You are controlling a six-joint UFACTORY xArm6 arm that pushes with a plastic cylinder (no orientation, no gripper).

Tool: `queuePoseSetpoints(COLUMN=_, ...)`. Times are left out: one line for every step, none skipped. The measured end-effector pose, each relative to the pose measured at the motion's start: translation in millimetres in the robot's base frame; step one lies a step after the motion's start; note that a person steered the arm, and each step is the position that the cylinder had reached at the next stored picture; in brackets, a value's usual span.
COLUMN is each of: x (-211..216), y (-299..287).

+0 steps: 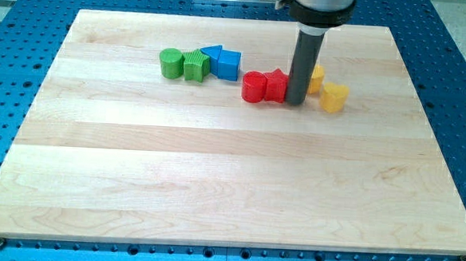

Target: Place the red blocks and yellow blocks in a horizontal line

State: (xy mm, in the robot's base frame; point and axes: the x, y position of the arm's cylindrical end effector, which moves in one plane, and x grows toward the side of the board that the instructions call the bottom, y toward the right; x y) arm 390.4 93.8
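Observation:
A red round block (254,87) and a red angular block (276,86) sit side by side, touching, in the upper middle of the wooden board (214,185). My tip (295,102) stands right against the right side of the red angular block. A yellow block (316,78) is partly hidden behind the rod. A second yellow block (335,97) lies a little to the right of the tip and slightly lower. The red and yellow blocks form a rough row, with the rod between them.
A green round block (171,63), a green angular block (194,66), a blue triangular block (212,53) and a blue cube-like block (227,64) cluster to the left of the red blocks. A blue perforated table (459,94) surrounds the board.

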Motion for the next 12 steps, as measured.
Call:
queuePoseSetpoints(x=2.2, y=-4.5)
queuePoseSetpoints(x=10.5, y=69.2)
queuePoseSetpoints(x=45.1, y=72.5)
queuePoseSetpoints(x=38.2, y=112.0)
queuePoseSetpoints(x=22.3, y=115.7)
queuePoseSetpoints(x=14.7, y=174.3)
queuePoseSetpoints(x=-56.2, y=158.3)
queuePoseSetpoints(x=-70.4, y=60.5)
queuePoseSetpoints(x=-60.5, y=50.3)
queuePoseSetpoints(x=-31.3, y=61.7)
queuePoseSetpoints(x=-66.3, y=37.5)
queuePoseSetpoints(x=-55.2, y=-55.9)
